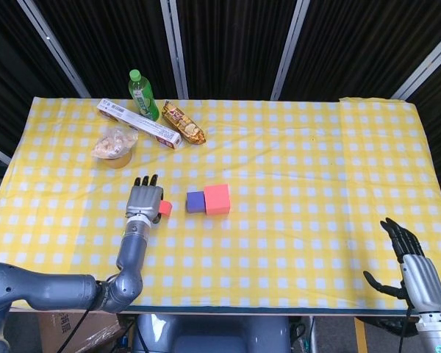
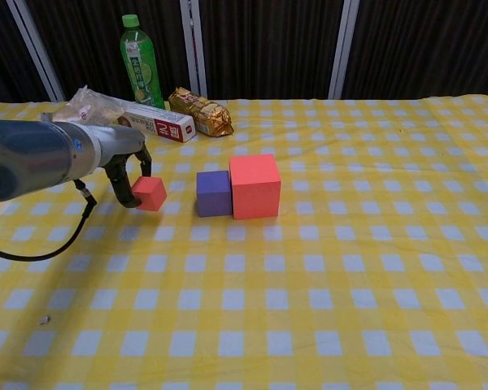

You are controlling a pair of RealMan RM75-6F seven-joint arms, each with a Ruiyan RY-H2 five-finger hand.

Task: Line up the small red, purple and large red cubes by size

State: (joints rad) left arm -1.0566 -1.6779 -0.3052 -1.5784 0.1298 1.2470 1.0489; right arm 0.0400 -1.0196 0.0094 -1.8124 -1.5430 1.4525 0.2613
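Bottle (image 1: 139,94), box (image 1: 138,123) and snack packets (image 1: 183,123) sit behind the cubes (image 1: 209,199).

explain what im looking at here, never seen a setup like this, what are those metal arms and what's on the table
This is a robot with two metal arms, each ending in a mechanical hand. One picture looks down from its head, the other looks forward from its chest, both at the same table with a yellow checked cloth. The left hand holds a small red cube in its fingers, just left of a purple cube that touches a large red cube. The right hand waits open at the near right edge, holding nothing. At the back lie a green bottle, a long box, a snack packet and a wrapped bowl.
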